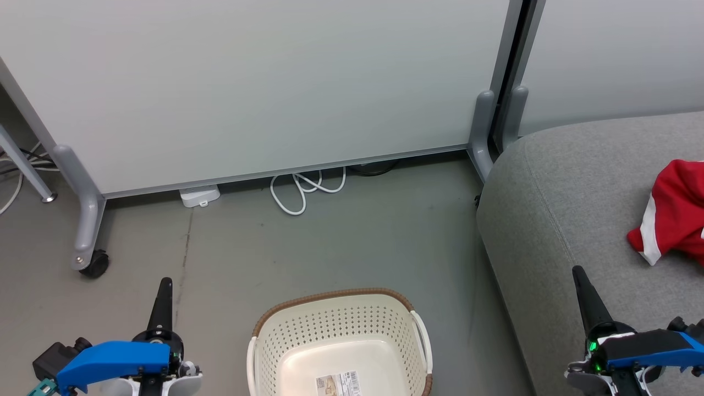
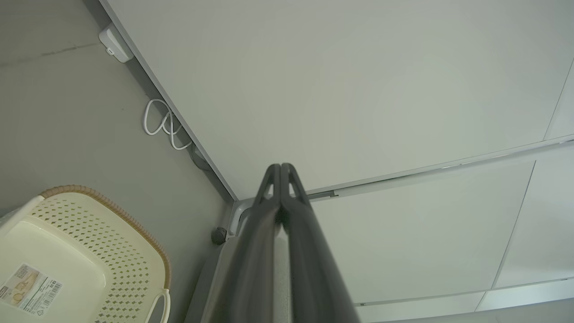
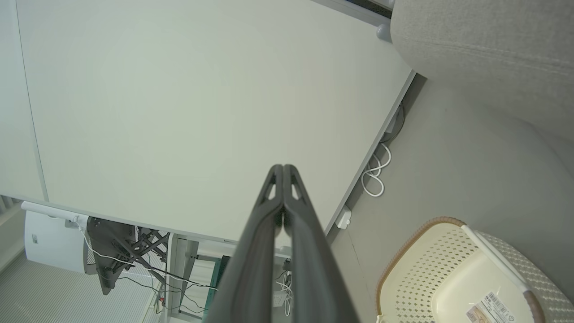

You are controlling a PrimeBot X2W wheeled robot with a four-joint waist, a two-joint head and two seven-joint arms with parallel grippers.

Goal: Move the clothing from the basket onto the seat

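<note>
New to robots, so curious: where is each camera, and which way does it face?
Head view: on the head, facing forward and down at the basket, the seat holding red clothing, and a partition panel; left gripper and right gripper, both shut, at the bottom corners.
Left wrist view: on the left wrist, facing along its shut fingers toward the panel.
Right wrist view: on the right wrist, likewise toward the panel.
Shared: every view catches the basket and white cable.
</note>
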